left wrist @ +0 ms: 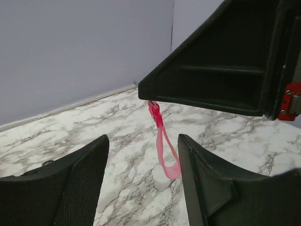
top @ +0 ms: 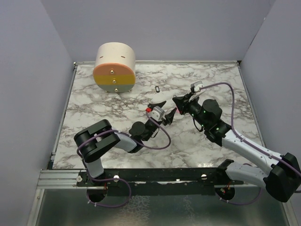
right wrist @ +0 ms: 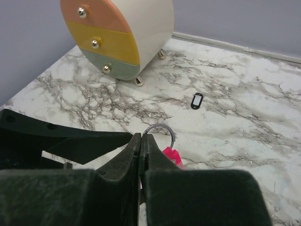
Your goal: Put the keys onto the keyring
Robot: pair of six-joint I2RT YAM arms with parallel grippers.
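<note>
The pink key piece (left wrist: 156, 117) hangs in the air near the centre of the left wrist view, its top end tucked under the tip of the right tool (right wrist: 141, 137). A translucent pink strap (left wrist: 167, 157) loops down from it toward the marble tabletop (top: 94, 108). In the right wrist view, the right tool's two fingers are pressed together with no gap. A bit of the pink piece shows just to the right of their tips, and a thin grey wire loop (right wrist: 160, 128) arcs just above them. The right tool seems to be clamped on the wire loop, though the contact itself is hidden behind the fingers.

The left tool (left wrist: 142, 141) has its fingers apart and holds nothing. They rise from the lower left and lower right of its wrist view. The strap dangles in the gap between them and does not clearly touch either. In the top view the two tools meet tip to tip at the middle of the frame.

The black oval key tag lies flat on the tabletop with its pale centre showing. It sits just above the tools in the top view, apart from both. To its left, in the upper left of the frame, stands a round cream drawer cabinet (top: 115, 67). The cabinet has peach, yellow and green drawer fronts with brass knobs.
</note>
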